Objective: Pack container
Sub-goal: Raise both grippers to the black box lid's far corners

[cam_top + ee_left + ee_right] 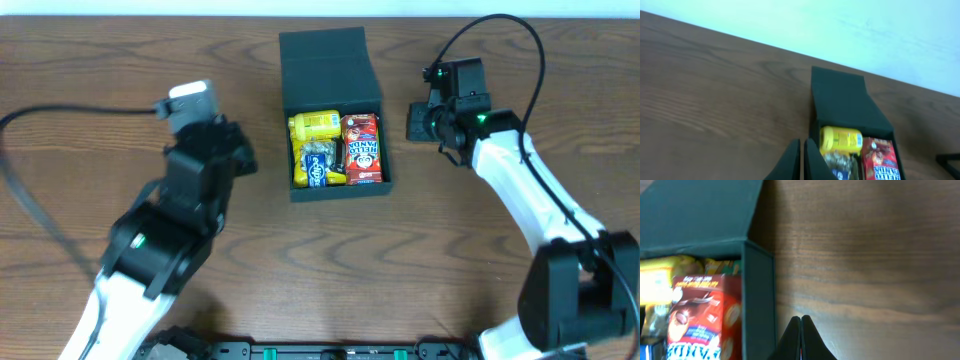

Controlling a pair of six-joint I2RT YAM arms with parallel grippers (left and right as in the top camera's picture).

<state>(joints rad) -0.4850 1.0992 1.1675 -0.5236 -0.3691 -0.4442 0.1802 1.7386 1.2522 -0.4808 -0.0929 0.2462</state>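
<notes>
The container (336,192) sits open on the table (120,60) between the two arms, its long axis running away from the robot and its lid (325,62) folded flat on the far side. A yellow pack (315,125), a Hello Panda box (362,148) and a blue-and-white pack (318,165) fill it, so the next move is probably swinging the lid shut.

The left gripper (803,150) is pressed closed and empty, with the container ahead and to the right of its fingers. The right gripper (801,325) is also closed on nothing. The side wall is just to the left of its fingers, not touching, and the lid lies ahead-left. This arm looks slightly nearer.

Each wrist view crops the container. The packs hide its floor, and from overhead the left fingertips are lost against the arm's dark body.
</notes>
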